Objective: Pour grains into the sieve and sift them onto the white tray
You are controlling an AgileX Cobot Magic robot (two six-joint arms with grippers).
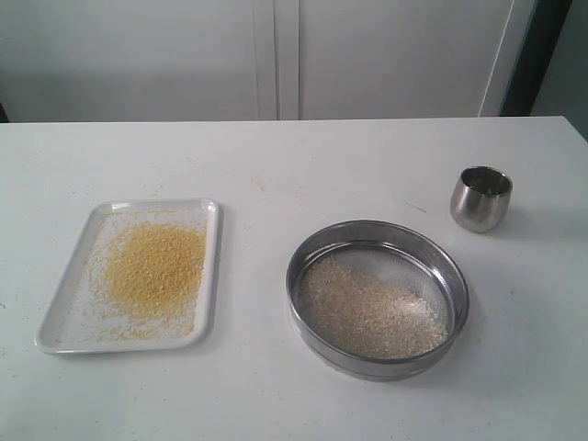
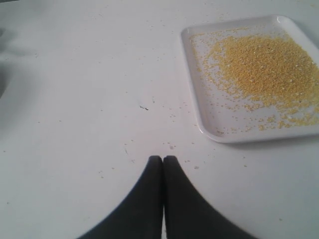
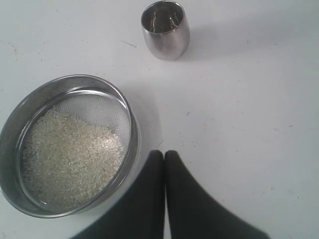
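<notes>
- Two grippers, the left gripper (image 2: 163,158) and the right gripper (image 3: 164,153), are seen with jaws pressed together, nothing held.
- Within the sieve (image 1: 381,367), set on the desk (image 1: 303,156), coarse pale grains (image 1: 372,317) are contained.
- Left of the sieve, the white tray (image 1: 72,317) is spread with fine yellow grains (image 1: 156,266).
- Beyond the sieve, to its right, a steel cup (image 1: 480,197) is stood upright.

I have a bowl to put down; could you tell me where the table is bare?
The table is bare between the white tray and the sieve, and along the far side. Tightest spot: between sieve and steel cup.
</notes>
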